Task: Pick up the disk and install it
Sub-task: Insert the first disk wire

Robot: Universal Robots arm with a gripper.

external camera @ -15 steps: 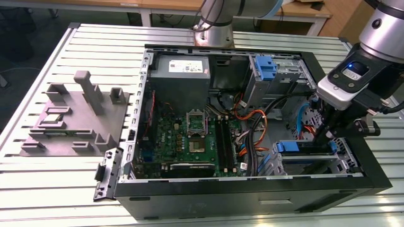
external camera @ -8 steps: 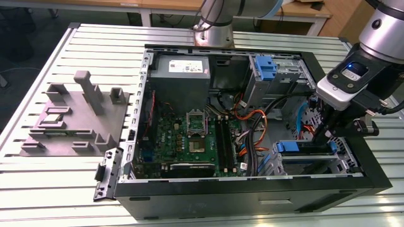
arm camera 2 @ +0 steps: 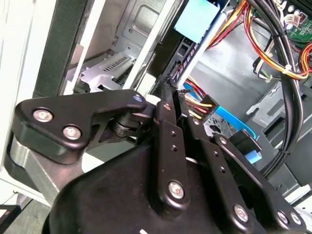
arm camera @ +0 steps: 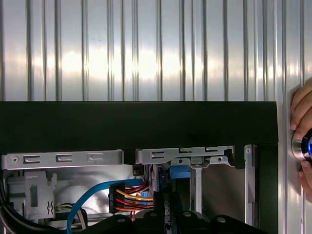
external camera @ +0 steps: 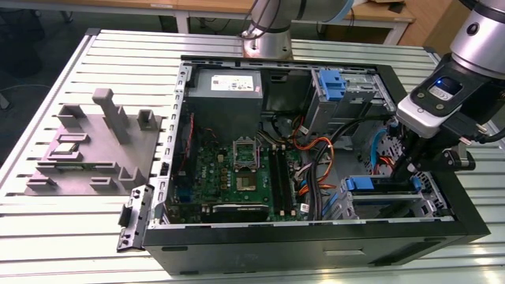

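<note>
- Disk (external camera: 369, 184) inside the case (external camera: 316, 251), on the exterior view's right, sitting at the top of the cage (external camera: 391, 208).
- Gripper (external camera: 407, 170) down at its right end, pressed together, seemingly pinching the disk's edge.
- Step, at a guess: picking up done, putting in under way.
- Next move probably needs a slow, straight push, keeping clear of the wires (external camera: 325, 171).
- Hard to see: most of the disk, behind the cage and gripper; no telling if fully in.
- Hand (arm camera: 303, 139) in the first wrist view, cut off at the picture's edge.
</note>
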